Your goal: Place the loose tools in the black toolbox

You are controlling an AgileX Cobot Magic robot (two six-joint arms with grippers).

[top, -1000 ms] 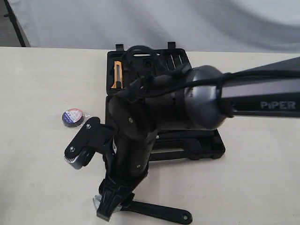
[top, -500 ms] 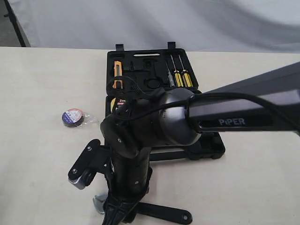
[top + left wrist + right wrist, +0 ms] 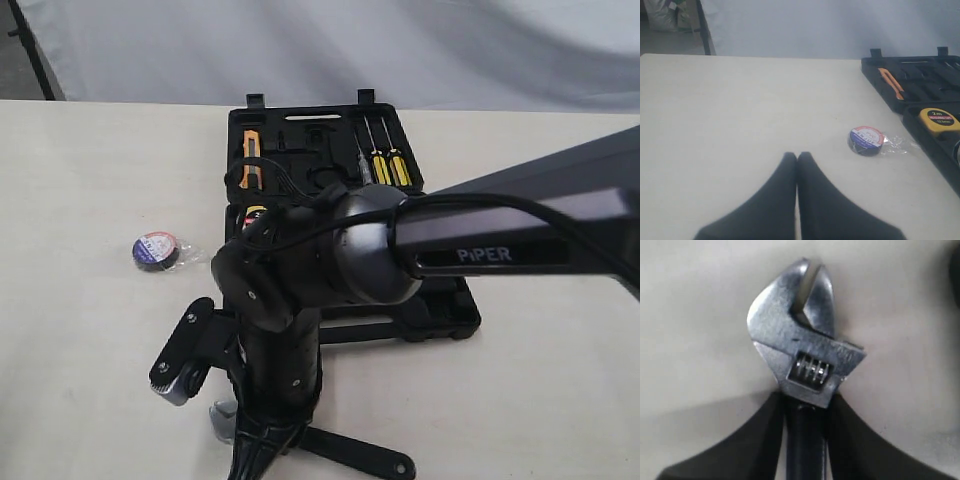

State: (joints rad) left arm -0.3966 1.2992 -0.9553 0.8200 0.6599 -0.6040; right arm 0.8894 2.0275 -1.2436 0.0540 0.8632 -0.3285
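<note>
Exterior view: right arm (image 3: 500, 245) hides wrench (image 3: 362, 458) neck and much toolbox (image 3: 455, 315).

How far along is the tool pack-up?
Done: orange knife, screwdrivers and tape measure visibly boxed. In hand: right gripper closed around the silver adjustable wrench with black handle. Remaining: small black tape roll with blue-white label on the table, outside the black plastic toolbox; hammer not visible.

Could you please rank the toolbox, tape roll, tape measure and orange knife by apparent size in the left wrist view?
1. toolbox, though cut off at the edge
2. tape measure and tape roll: about alike, so unranked
3. orange knife: slimmest, though farther away
</note>
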